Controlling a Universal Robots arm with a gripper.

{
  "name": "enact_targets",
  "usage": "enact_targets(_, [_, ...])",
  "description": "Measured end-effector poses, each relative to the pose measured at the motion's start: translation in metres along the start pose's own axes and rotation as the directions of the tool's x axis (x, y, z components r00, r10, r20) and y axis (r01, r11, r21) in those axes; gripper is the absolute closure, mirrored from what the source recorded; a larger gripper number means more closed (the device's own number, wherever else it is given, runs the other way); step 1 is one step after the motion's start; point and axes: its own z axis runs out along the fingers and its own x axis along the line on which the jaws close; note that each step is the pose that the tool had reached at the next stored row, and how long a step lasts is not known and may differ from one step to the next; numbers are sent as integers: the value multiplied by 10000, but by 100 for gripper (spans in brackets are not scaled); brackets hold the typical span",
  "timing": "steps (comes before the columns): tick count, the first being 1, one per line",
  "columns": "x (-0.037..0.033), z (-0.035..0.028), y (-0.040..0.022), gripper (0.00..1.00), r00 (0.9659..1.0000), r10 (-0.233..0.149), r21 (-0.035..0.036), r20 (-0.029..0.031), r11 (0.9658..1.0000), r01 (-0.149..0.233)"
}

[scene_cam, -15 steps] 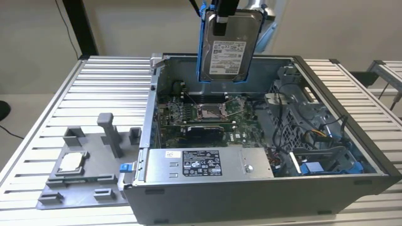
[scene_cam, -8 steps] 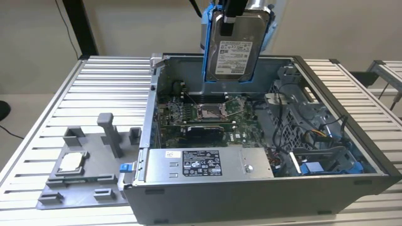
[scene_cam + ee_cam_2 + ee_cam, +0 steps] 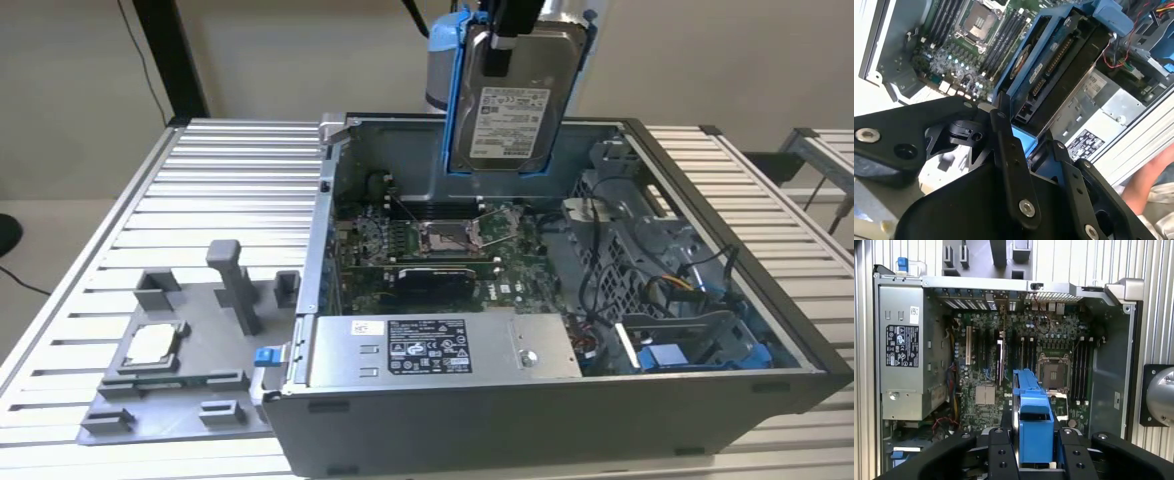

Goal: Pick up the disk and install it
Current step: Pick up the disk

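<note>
The disk [image 3: 514,100], a silver-grey hard drive with a white label and a blue frame, hangs upright above the back of the open computer case [image 3: 747,250]. My gripper [image 3: 501,30] is shut on its upper edge. In the second wrist view the disk [image 3: 1054,70] runs away from my gripper [image 3: 1029,147], and black fingers [image 3: 1004,145] press on either side of the blue frame. The first wrist view looks down along the disk [image 3: 1031,415], held in my gripper [image 3: 1034,455] over the motherboard [image 3: 1054,340] near the processor socket [image 3: 1053,372].
Inside the case a grey power supply box [image 3: 441,345] with a label lies at the front, and a blue drive bay [image 3: 667,355] and loose cables sit at the exterior view's right. A grey fixture plate [image 3: 174,350] with a small square chip [image 3: 151,345] lies left. A person's hand [image 3: 1154,187] rests by the case.
</note>
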Motion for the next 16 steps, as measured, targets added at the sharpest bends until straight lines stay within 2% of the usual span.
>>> enact_targets(13, [5, -4, -196, 100, 10000, 0, 0, -1, 10000, 0])
enact_targets(16, [5, -4, -206, 100, 10000, 1, 0, 0, 10000, -1])
